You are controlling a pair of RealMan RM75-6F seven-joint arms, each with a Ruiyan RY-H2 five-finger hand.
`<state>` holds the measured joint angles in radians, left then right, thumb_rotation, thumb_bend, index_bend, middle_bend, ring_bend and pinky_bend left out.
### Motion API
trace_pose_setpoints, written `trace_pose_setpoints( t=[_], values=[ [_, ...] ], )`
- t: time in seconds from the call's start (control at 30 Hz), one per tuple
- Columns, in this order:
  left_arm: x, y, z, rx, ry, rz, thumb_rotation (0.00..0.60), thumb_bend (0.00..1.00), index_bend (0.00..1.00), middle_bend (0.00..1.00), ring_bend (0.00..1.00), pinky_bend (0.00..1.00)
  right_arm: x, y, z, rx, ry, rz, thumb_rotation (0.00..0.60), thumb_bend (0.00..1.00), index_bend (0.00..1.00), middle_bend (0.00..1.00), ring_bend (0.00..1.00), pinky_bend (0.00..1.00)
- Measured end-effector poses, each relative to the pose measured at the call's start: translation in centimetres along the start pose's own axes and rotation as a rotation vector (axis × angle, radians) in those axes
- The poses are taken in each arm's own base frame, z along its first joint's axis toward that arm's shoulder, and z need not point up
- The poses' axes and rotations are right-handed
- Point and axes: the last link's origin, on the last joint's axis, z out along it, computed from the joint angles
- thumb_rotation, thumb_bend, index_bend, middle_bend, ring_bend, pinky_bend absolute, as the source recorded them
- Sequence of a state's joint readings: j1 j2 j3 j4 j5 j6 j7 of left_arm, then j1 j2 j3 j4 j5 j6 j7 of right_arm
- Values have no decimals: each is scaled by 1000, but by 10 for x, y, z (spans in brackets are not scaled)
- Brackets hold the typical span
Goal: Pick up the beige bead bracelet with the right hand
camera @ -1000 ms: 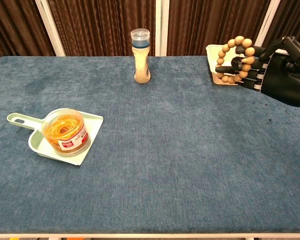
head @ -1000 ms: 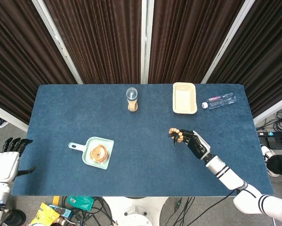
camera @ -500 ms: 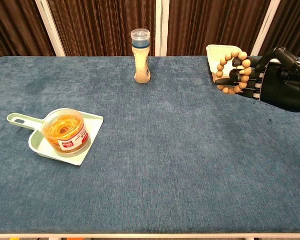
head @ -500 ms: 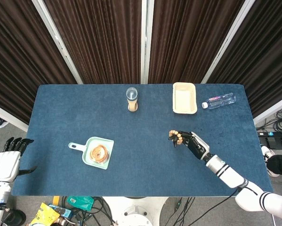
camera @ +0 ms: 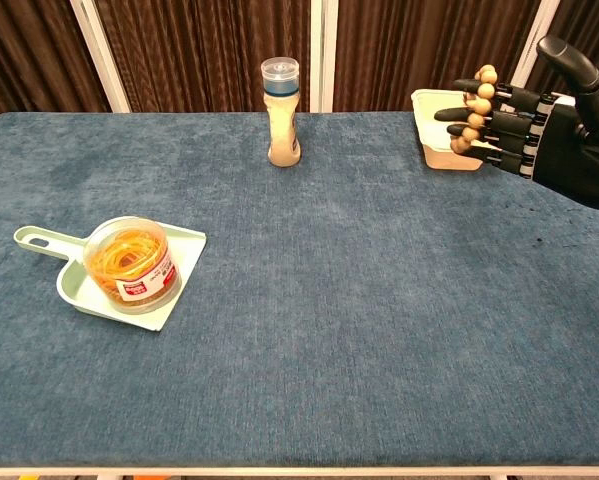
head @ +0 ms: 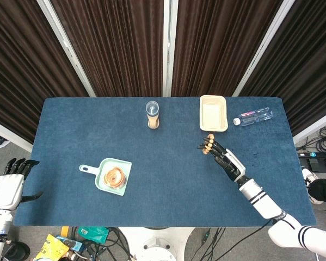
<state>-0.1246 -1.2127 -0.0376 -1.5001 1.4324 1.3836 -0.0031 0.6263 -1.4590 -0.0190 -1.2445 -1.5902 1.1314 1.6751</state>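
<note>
Beige bead bracelet (camera: pixel 471 107) hung on the outstretched fingers (camera: pixel 494 122) of the right hand (head: pixel 223 157), lifted off the blue table (head: pixel 163 179) and just in front of the cream tray (head: pixel 213 113). The left hand (head: pixel 10 182) was beside the table's left edge, far from the tray, with fingers apart and holding nothing.
</note>
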Motion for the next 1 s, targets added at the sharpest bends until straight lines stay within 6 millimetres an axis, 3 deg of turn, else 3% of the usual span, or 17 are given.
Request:
trace_pose_setpoints(
  t=[0.07,0.13,0.23,0.5,0.7,0.77,0.93,1.0],
  values=[
    [0,0,0,1,0,-1,600,0,190,168,91,61,0,0,0,4,-1,17,241,0,138,294,53,0],
    [0,0,-1,3,0,-2,600,0,190,168,91,61,1,0,0,7,1,35,230,23,255,402,102,0],
    [0,-1,-1,3,-1,-3,600,0,189,168,91,61,2,0,0,7,0,61,188,98,395,487,158,0],
    [-1,-1,0,3,0,-5,600,0,189,168,91,61,5,-2,0,18,6,135,176,250,587,558,208,0],
    [-2,-2,0,7,-2,-7,600,0,189,168,91,61,8,-2,0,19,14,190,176,375,642,574,225,0],
    [-3,-2,0,7,-3,-8,600,0,189,168,91,61,10,-3,0,20,17,194,224,405,650,577,230,0],
    [-3,-2,1,6,-4,-8,600,0,189,168,91,61,10,-2,0,22,19,165,411,415,674,585,243,0],
    [-3,-2,1,6,-5,-9,600,0,189,168,91,61,10,-2,0,23,20,152,445,415,678,587,248,0]
  ],
)
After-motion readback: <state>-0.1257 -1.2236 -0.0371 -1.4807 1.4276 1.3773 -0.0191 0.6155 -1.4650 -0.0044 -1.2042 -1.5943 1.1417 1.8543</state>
